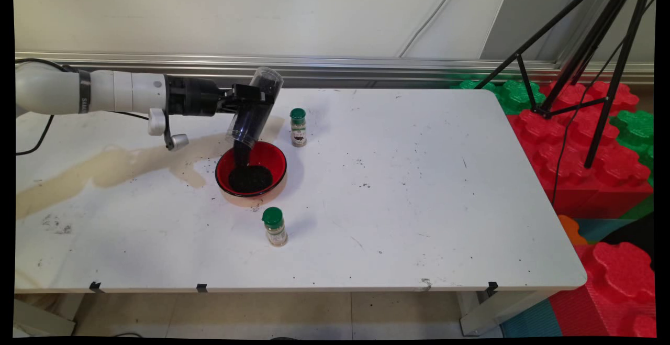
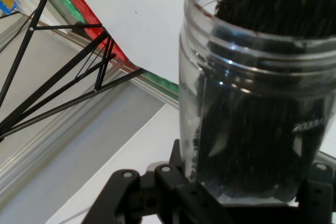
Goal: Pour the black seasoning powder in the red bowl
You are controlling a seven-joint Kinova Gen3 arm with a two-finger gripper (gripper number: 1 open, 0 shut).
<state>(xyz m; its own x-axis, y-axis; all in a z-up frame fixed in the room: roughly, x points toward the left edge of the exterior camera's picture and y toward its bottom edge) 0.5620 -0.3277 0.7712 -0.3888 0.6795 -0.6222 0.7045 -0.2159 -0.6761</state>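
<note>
Clear plastic formed the jar [image 1: 255,109] that we held in our black gripper [image 1: 251,105], the fingers clenched around its body. The jar was tipped, its open mouth pointing down and its base raised toward the wall. A dark stream of fine black grains [image 1: 241,154] fell from the mouth into a red bowl [image 1: 272,156] directly below, where a black heap [image 1: 250,177] already covered much of the bowl's floor. In the hand view the jar [image 2: 252,103] filled the right side, its threaded rim at the top and the dark grains inside it sliding toward the opening.

Just beyond the bowl, toward the wall, stood a small spice jar with a green cap [image 1: 298,127], upright. A second spice jar with a green lid [image 1: 274,226] stood upright on the near side of the bowl, close to it. The white table [image 1: 419,203] carried a long tan shadow [image 1: 120,164] running from its left edge up to the bowl, with dark specks scattered about. Off the table's right end lay red and green foam blocks [image 1: 576,135], with a black tripod [image 1: 591,46] standing over them.
</note>
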